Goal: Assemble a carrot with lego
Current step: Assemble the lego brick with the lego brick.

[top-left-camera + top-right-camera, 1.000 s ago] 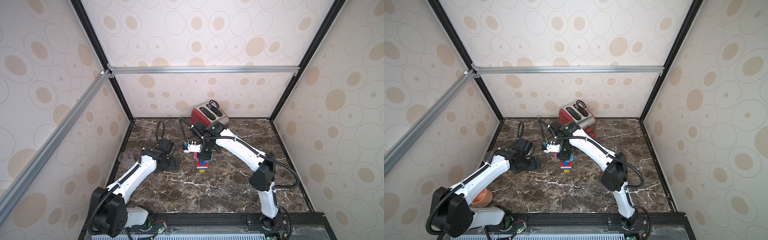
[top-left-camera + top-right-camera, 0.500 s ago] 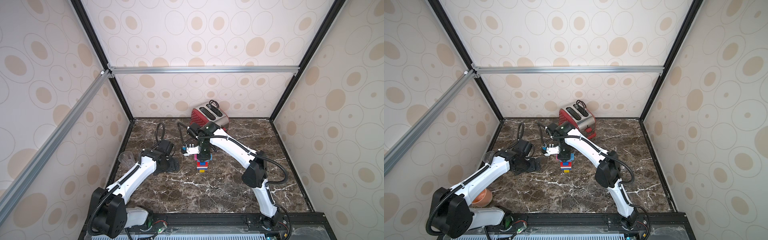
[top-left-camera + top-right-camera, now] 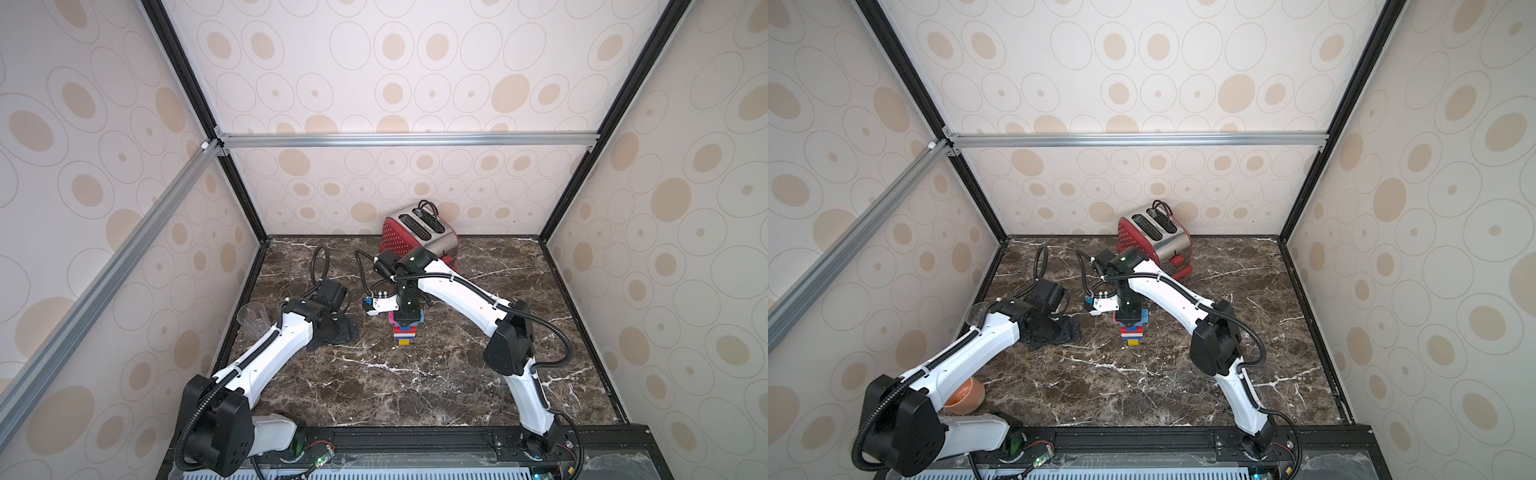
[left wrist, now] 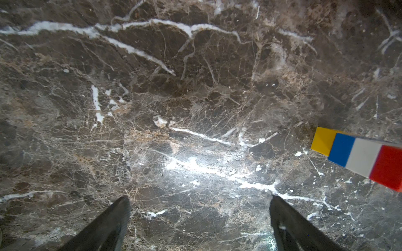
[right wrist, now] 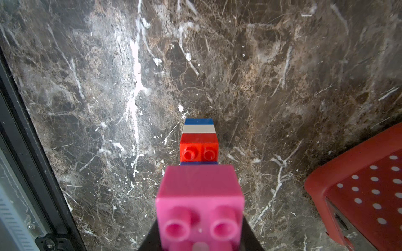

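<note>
Left hand (image 4: 200, 198) wide open, right hand (image 5: 199, 230) clamped tight.

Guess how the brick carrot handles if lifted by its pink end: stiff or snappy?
Probably stiff: the carrot is hard bricks pressed together. Joints might pop, since the right gripper grips only the pink brick end. Likely tippy if stood on its narrow yellow tip.

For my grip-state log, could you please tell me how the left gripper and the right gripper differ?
The left gripper is open; the right gripper is shut. The left holds nothing; the right grips the carrot by its pink brick. Both face the marble table.
</note>
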Tool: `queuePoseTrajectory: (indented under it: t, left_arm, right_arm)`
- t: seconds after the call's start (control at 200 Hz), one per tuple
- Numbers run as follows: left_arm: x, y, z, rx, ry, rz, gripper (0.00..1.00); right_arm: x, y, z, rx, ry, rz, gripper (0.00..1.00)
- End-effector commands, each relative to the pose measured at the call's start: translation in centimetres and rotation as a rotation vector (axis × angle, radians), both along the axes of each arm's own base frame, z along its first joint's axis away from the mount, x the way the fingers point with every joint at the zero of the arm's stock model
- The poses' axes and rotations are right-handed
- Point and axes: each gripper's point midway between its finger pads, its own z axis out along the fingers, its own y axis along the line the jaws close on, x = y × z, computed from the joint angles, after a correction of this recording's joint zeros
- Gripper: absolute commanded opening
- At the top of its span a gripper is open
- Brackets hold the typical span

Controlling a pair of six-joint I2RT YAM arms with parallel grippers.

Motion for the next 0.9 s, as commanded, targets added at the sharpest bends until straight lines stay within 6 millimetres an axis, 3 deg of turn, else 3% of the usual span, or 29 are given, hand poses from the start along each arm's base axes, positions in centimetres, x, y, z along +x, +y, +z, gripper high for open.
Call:
queuePoseTrajectory:
  t: [0.0, 0.381, 0.676, 0.896]
  left_arm:
    - [0.0, 0.2, 0.4, -0.006, -0.010, 0.023, 0.99]
    - [-0.1, 0.2, 0.1, -0.009, -0.005, 0.021, 0.99]
    - [-0.1, 0.2, 0.1, -0.010, -0.004, 0.023, 0.99]
    - [-0.1, 0.2, 0.1, -0.011, -0.003, 0.024, 0.99]
  right_arm:
    - [-0.7, -0.1, 0.6, 0.008, 0.013, 0.034, 0.00]
    - [-1.4, -0.2, -1.1, -0.028, 0.069, 0.035, 0.00]
    - [-0.5, 0.2, -2.2, -0.043, 0.040, 0.034, 0.01]
    - [-1.8, -0.6, -3.9, -0.114, 0.124, 0.047, 0.01]
